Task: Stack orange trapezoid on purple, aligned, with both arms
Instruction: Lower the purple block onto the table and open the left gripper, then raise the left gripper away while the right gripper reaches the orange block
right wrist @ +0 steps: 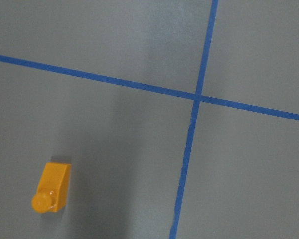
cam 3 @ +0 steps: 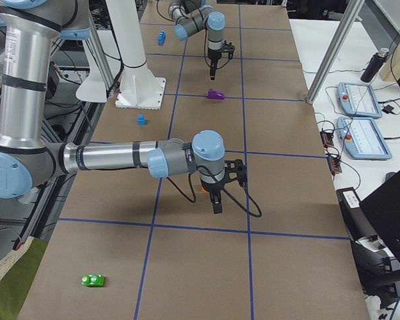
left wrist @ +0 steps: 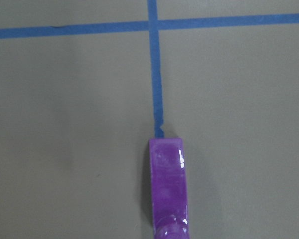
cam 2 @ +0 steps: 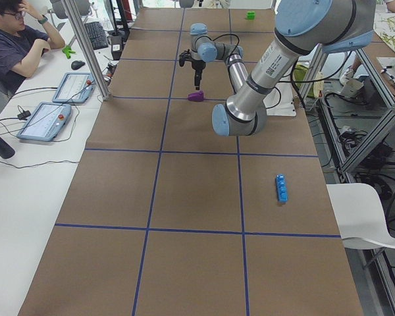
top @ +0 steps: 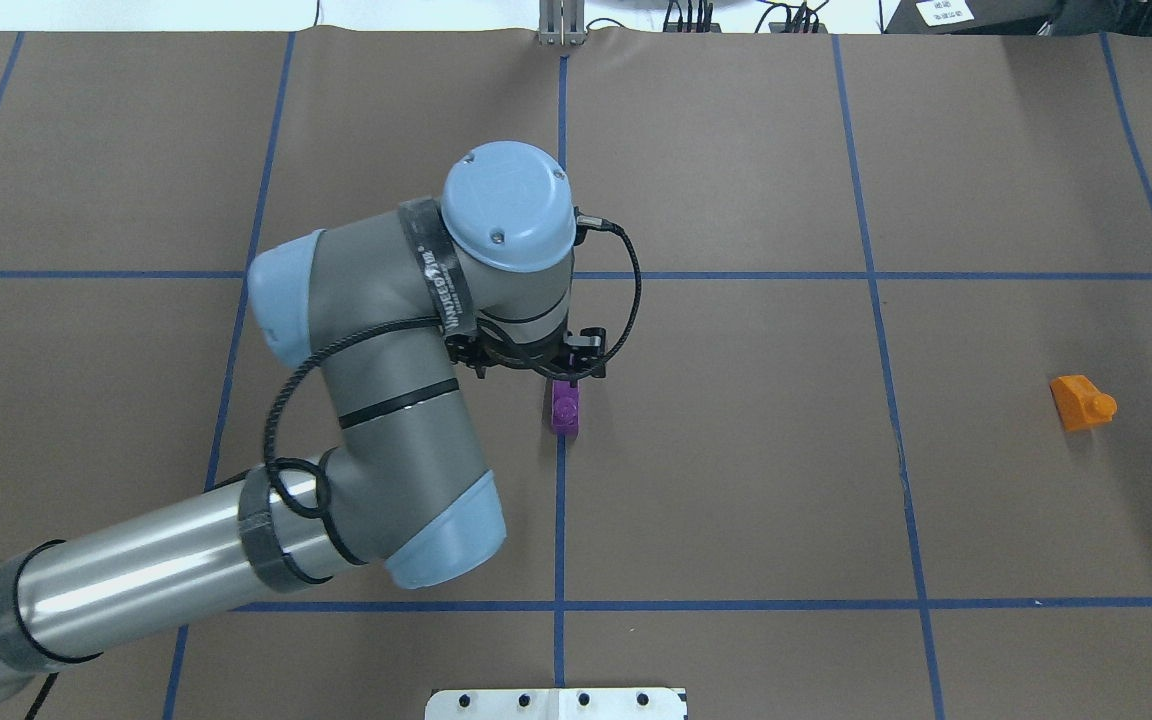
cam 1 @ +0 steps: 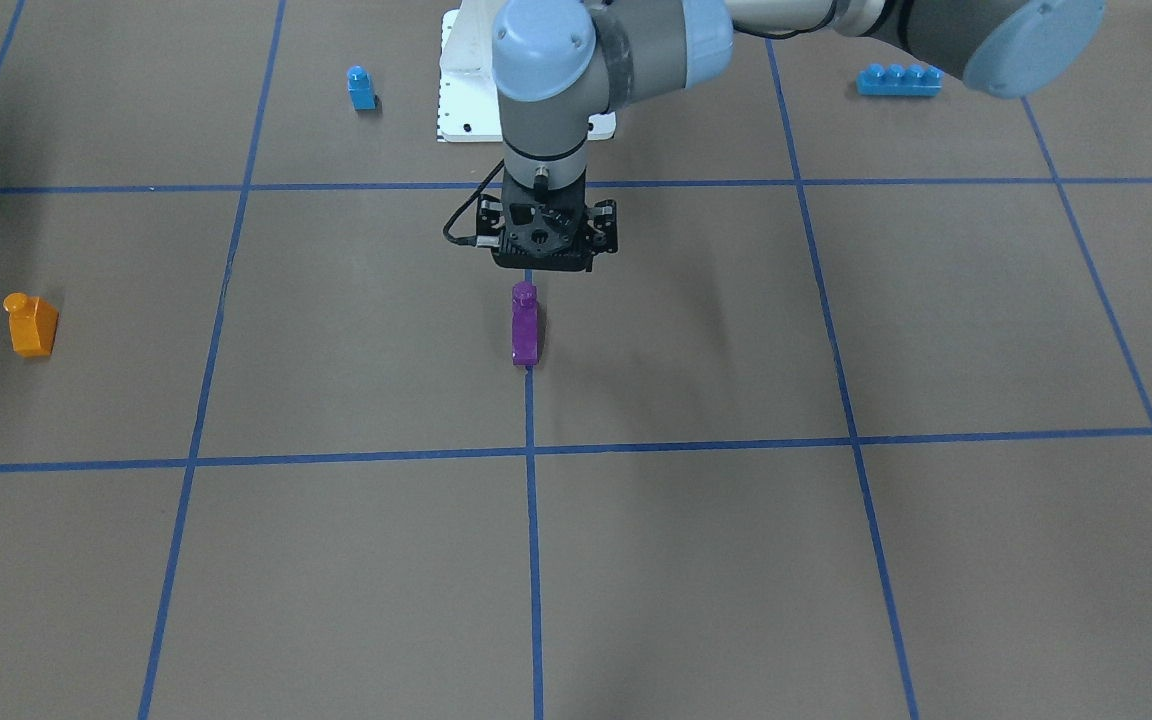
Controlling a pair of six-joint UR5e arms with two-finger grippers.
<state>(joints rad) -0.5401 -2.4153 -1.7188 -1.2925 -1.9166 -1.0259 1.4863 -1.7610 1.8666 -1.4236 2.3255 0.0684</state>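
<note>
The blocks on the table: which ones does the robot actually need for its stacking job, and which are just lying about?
Part of the job:
orange trapezoid
purple block
left arm
right arm

Just lying about:
small blue single-stud block
long blue brick
green block

Clock directions are read from over the robot's shoulders, with 12 o'clock pointing away from the robot. The middle sloped block (top: 564, 408) sits at the centre of the table (top: 736, 480), on a tape line (top: 560, 500). The left gripper (top: 564, 378) hangs above it, not touching. The outer sloped block (top: 1082, 402) sits well apart at 3 o'clock. The single-stud block (cam 1: 361, 88) is at 5 o'clock, the four-stud brick (cam 1: 898, 80) at 8 o'clock, and the base plate (top: 556, 703) at 6 o'clock.
</note>
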